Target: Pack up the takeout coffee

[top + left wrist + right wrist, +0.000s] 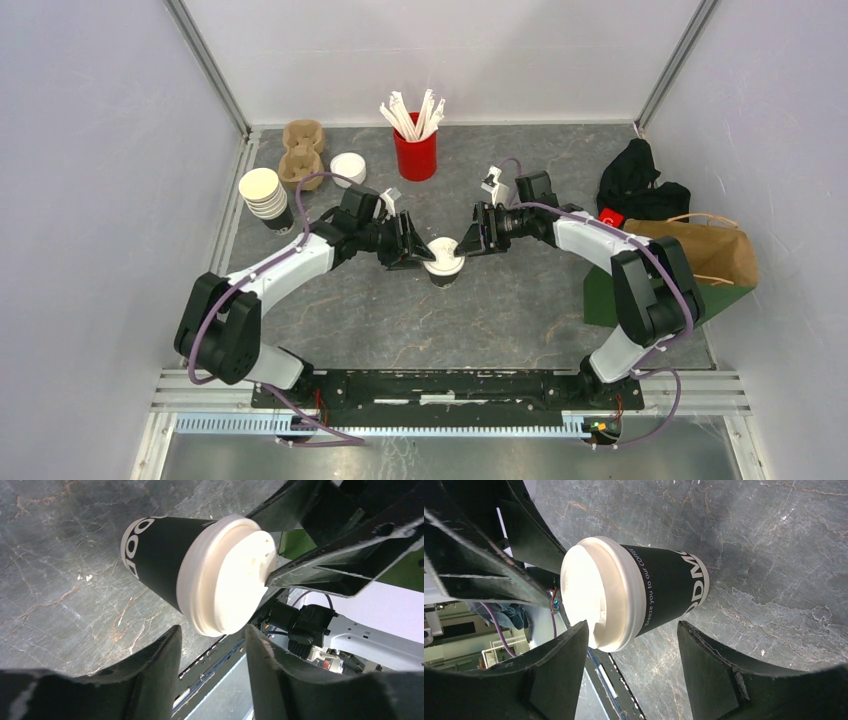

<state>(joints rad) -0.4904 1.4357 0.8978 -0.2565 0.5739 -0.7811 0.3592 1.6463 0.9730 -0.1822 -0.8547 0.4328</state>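
Observation:
One takeout coffee [443,262], a black paper cup with a white sip lid, stands upright mid-table. A second lidded cup is not in view. My left gripper [410,245] is open just left of the lid, my right gripper [475,238] open just right of it. In the left wrist view the cup [160,560] lies just beyond my open left gripper [212,645], not between the fingers. In the right wrist view the cup [669,587] lies likewise beyond my open right gripper [631,645]. Neither gripper holds anything.
A stack of lidless cups [265,195] and a stack of white lids [348,168] sit back left by a cardboard cup carrier [302,150]. A red holder [415,155] with white sticks stands at the back. A brown paper bag [705,250] and black cloth [635,180] lie right.

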